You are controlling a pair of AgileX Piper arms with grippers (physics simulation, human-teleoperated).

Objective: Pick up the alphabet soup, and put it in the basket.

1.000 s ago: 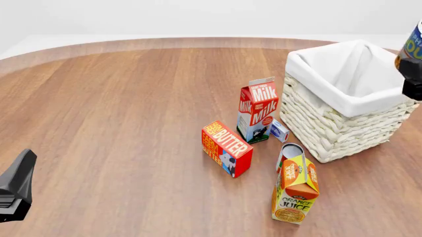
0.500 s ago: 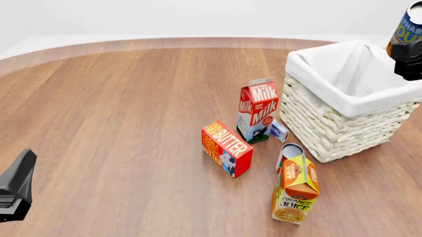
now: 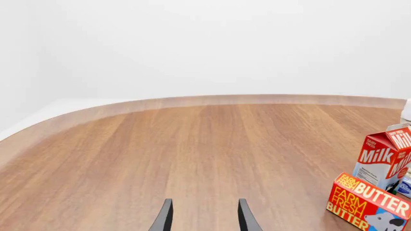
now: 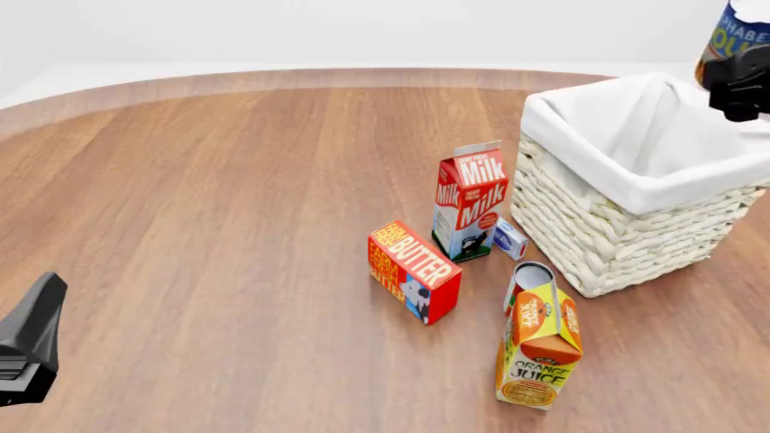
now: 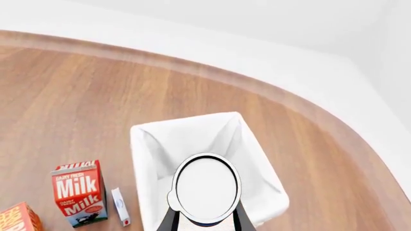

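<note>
The alphabet soup (image 4: 734, 34), a blue and yellow can, hangs in the air at the far right above the basket's back right corner, with my right gripper (image 4: 741, 83) shut on it. In the right wrist view its silvery-white lid (image 5: 206, 188) sits between the two dark fingers (image 5: 168, 220), and the open white-lined basket (image 5: 142, 159) lies below it. The woven white basket (image 4: 626, 236) stands at the right of the table. My left gripper (image 4: 29, 350) rests low at the near left, open (image 3: 204, 219) and holding nothing.
A milk carton (image 4: 471, 200), a small blue and white box (image 4: 510, 239) and a butter box (image 4: 413, 271) stand left of the basket. A red-and-white can (image 4: 527, 278) and an orange juice carton (image 4: 539, 347) stand nearer the front.
My right gripper has carried the soup can upward and a little to the left, closer over the basket. The left arm has not moved.
</note>
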